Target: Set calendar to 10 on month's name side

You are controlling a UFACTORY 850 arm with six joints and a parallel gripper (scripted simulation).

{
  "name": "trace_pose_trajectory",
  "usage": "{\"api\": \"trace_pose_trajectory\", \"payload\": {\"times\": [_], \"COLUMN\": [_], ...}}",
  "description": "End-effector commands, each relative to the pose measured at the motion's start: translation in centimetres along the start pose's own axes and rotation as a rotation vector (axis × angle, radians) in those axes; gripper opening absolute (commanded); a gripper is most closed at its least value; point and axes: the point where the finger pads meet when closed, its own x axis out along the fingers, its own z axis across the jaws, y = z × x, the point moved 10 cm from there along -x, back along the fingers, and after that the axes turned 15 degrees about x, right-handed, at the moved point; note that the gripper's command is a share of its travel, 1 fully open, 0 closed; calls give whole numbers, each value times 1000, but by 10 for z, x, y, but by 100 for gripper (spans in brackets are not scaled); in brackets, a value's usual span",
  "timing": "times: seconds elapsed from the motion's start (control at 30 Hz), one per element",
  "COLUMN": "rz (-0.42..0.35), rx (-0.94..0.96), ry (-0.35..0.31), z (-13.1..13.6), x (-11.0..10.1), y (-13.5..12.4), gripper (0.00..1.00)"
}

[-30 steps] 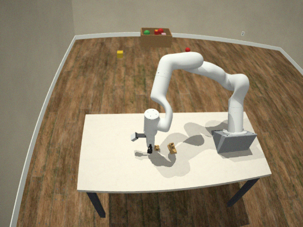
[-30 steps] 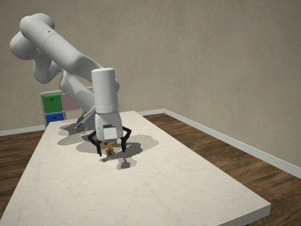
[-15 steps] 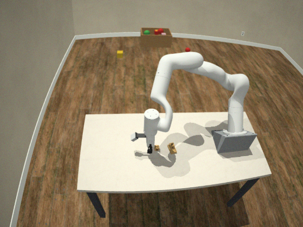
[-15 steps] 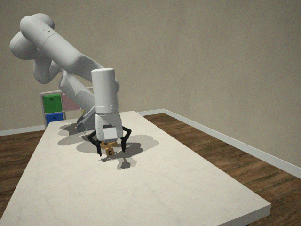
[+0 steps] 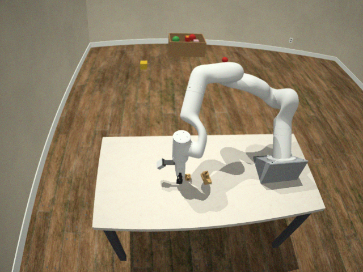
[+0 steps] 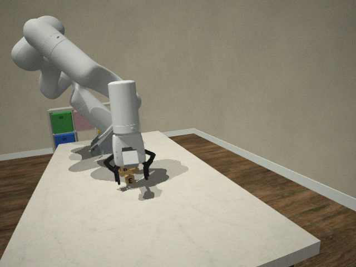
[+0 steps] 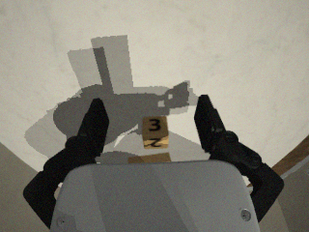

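Observation:
My gripper (image 5: 179, 182) (image 6: 132, 181) (image 7: 151, 107) is open and empty, pointing down. In the exterior view its fingers appear on either side of a loose wooden cube (image 5: 188, 177) (image 6: 129, 179) (image 7: 154, 127); in the top view they stand left of it. The cube shows a 3, upside down on its side facing the exterior camera, and a 2-like digit on the adjoining face. The wooden tray (image 5: 207, 181) (image 7: 150, 159) is right of the loose cube in the top view. Another cube (image 5: 206, 173) appears at its back end; its digit and exact seating are unclear. The month's name cannot be read.
The tray and cubes are on the white table (image 5: 131, 204) (image 6: 172, 230). The arm's grey base (image 5: 281, 171) stands at the right in the top view. A toy box (image 5: 186, 49) and a yellow block (image 5: 143, 64) are on the floor behind the table.

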Motion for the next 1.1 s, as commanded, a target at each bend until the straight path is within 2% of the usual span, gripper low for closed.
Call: {"api": "trace_pose_trajectory", "payload": {"times": [0.0,0.9,1.07], "rz": [2,2,2], "rx": [1,1,1], "ry": [1,1,1], "z": [0,0,0], "x": [-1,-1,-10], "y": [1,1,1], "gripper": [100,100,100]}}
